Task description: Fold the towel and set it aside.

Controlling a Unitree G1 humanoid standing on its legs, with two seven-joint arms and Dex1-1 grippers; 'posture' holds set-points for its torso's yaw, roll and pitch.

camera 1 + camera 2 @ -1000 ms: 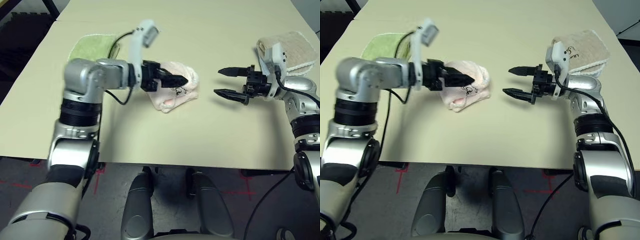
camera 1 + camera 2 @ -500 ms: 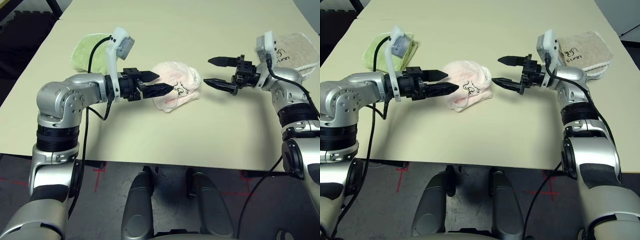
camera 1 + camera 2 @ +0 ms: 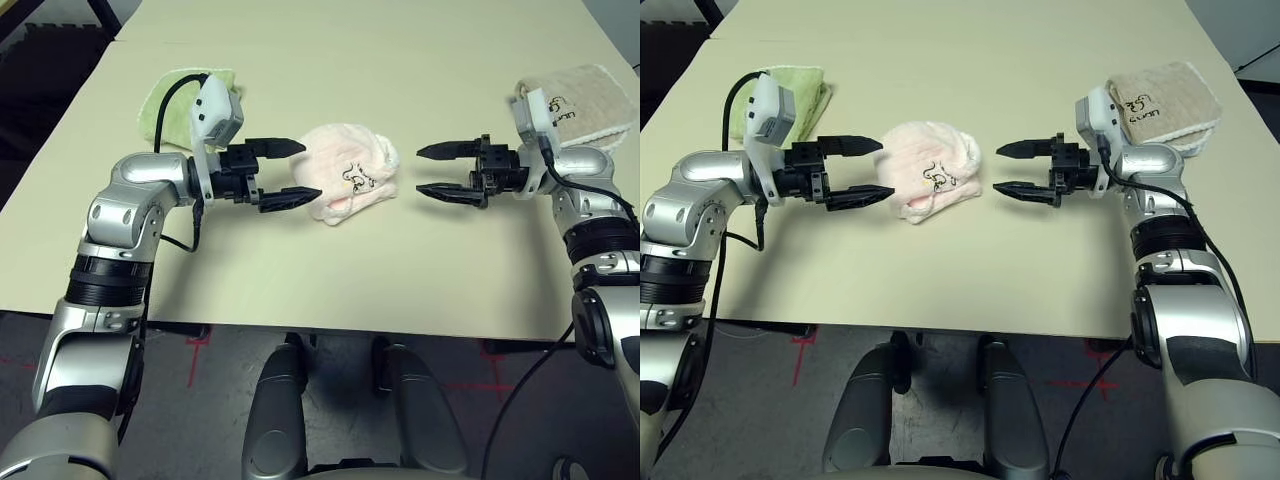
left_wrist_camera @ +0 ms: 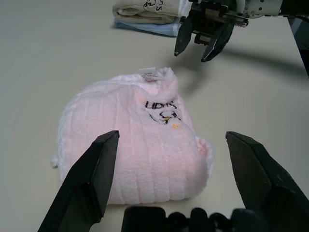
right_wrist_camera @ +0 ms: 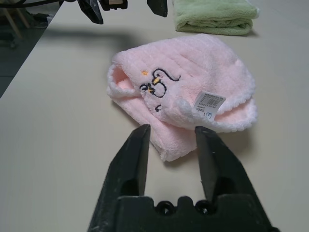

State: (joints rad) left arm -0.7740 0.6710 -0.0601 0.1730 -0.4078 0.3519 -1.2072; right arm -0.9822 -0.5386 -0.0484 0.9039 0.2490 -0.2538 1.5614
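The towel (image 3: 350, 185) lies folded into a small pink bundle at the middle of the table, its dark script logo and white tag (image 5: 208, 102) facing up. My left gripper (image 3: 311, 169) hovers just to its left, pointing at it, open wide with nothing between the fingers. My right gripper (image 3: 418, 171) hangs a short way to the towel's right, also pointing at it. Its fingers (image 5: 136, 153) stand a narrow gap apart and hold nothing. Neither gripper touches the towel.
A light green folded towel (image 3: 185, 95) lies at the back left behind my left arm. A beige folded towel (image 3: 590, 100) with dark script sits at the back right by my right wrist. Bare tabletop (image 3: 330, 270) stretches in front of the pink bundle.
My left gripper has drawn back leftward off the pink towel and now stands clear of it. The right gripper's fingers have come closer together.
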